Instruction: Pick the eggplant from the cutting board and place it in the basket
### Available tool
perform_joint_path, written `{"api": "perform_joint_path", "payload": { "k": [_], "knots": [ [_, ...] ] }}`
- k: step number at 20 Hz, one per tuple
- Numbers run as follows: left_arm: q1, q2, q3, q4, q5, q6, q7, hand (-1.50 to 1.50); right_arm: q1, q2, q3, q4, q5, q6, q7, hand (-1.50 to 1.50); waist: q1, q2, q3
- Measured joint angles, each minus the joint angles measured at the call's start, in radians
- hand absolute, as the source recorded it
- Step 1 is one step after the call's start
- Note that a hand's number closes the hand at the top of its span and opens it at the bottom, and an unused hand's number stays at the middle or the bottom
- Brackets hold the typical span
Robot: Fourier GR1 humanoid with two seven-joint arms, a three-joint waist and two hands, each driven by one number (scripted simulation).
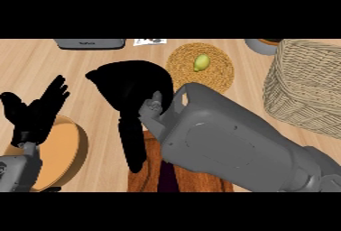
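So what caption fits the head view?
Right hand hovers above the cutting board while the basket waits at right.

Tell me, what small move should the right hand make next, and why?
Probably lower and close on the eggplant: the right hand hovers over the cutting board, fingers pointing down, holding nothing visible, and the basket waits to the right.

basket (303, 90) far right; round mat (216, 74) left of it, cutting board (143, 178) nearer

bare counter (260, 122) before basket (306, 90), mat (200, 67) beside
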Motion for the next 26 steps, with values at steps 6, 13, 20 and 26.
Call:
{"api": "perform_joint_path", "payload": {
  "k": [6, 13, 20, 26],
  "knots": [
    [0.013, 0.008, 0.017, -0.016, -0.001, -0.009, 0.011, 0.00, 0.074, -0.096, -0.071, -0.132, -0.167, 0.038, 0.034, -1.50, -0.007, -0.001, 0.001],
    [0.024, -0.016, 0.020, -0.004, -0.022, -0.018, -0.013, 0.00, 0.289, -0.187, -0.090, -0.350, -0.130, 0.029, 0.006, -1.50, -0.007, 0.002, 0.001],
    [0.000, -0.032, 0.023, 0.009, -0.044, -0.020, -0.007, 0.00, 0.542, -0.164, 0.019, -0.443, 0.104, -0.017, -0.110, -1.50, 0.000, 0.005, 0.002],
    [0.005, -0.038, 0.039, 0.012, -0.048, -0.038, -0.013, 0.00, 0.678, -0.087, 0.096, -0.360, 0.333, -0.123, -0.270, -1.50, 0.006, 0.007, 0.002]
  ]
}}
